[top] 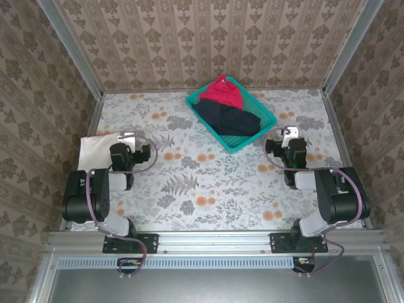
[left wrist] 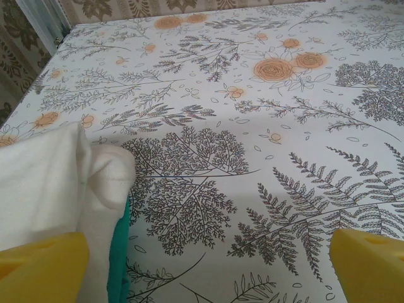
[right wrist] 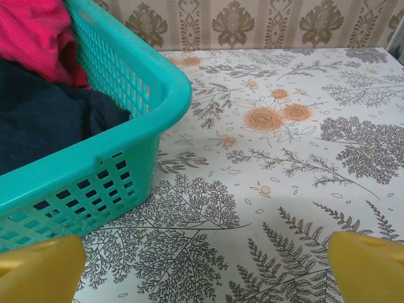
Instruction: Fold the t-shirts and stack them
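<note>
A cream-white t-shirt (top: 96, 149) lies folded at the table's left edge, right beside my left gripper (top: 129, 136). In the left wrist view the cream-white t-shirt (left wrist: 50, 183) rests against the left yellow fingertip (left wrist: 41, 268), and a teal strip (left wrist: 120, 252) shows under its edge. My left gripper (left wrist: 208, 271) is open over bare tablecloth. The red t-shirt (top: 222, 93) and the navy t-shirt (top: 230, 120) lie crumpled in the teal basket (top: 268, 117). My right gripper (top: 290, 134) stands open just right of the basket (right wrist: 126, 158), with nothing between its fingers (right wrist: 369, 268); the red t-shirt (right wrist: 31, 31) and navy t-shirt (right wrist: 44, 120) show inside.
A flower-and-fern tablecloth (top: 208, 183) covers the table. Patterned walls with metal frame posts close in the left, back and right sides. The near middle of the table between the two arms is open floor for movement.
</note>
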Tool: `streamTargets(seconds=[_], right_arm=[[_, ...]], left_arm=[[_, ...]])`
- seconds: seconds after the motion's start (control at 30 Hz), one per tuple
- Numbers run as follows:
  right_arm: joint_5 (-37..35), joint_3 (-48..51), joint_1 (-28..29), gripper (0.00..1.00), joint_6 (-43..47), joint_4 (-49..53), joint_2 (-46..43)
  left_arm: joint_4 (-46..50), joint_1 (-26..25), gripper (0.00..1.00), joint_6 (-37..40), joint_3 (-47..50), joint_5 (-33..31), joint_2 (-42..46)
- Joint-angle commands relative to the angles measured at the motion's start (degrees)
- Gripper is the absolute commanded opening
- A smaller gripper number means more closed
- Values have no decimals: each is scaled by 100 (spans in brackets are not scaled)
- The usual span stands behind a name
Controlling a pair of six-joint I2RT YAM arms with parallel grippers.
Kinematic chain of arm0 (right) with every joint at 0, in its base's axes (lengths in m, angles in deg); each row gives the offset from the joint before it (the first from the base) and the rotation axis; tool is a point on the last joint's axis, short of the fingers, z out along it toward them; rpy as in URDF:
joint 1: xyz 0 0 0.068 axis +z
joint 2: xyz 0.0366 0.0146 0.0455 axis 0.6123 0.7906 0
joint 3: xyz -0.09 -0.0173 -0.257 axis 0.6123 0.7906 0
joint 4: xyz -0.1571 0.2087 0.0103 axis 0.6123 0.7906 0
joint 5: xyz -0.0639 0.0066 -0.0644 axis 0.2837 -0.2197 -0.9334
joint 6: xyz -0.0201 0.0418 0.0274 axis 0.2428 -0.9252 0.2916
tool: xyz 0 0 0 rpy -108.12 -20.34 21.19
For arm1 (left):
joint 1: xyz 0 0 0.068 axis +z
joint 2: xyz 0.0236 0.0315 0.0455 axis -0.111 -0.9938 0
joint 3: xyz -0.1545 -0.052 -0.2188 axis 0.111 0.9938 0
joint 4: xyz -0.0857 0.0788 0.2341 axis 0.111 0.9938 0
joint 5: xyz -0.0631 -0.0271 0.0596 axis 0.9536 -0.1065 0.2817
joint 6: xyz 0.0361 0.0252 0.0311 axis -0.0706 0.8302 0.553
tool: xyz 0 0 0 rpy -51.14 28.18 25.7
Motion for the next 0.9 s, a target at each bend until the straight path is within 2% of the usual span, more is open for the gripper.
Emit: streamTargets(seconds=[0.0,0.67,0.73,0.77,0.87], right_arm=[[47,30,6,100,-37,21,17],[47,29,6,100,-44,22,13],[56,53,13,100,-24,-12,-7],[93,48,15,100,-3,37,-59],[74,-1,33,100,7,443,-433]], left_arm=[[-98,-41,100,27,-73,20,61],[-98,-35,100,10,-86,26,49],[-160,11,100,36,-48,279,69],[-264,55,100,121,22,567,116],[-176,34,100,55,142,335,512]])
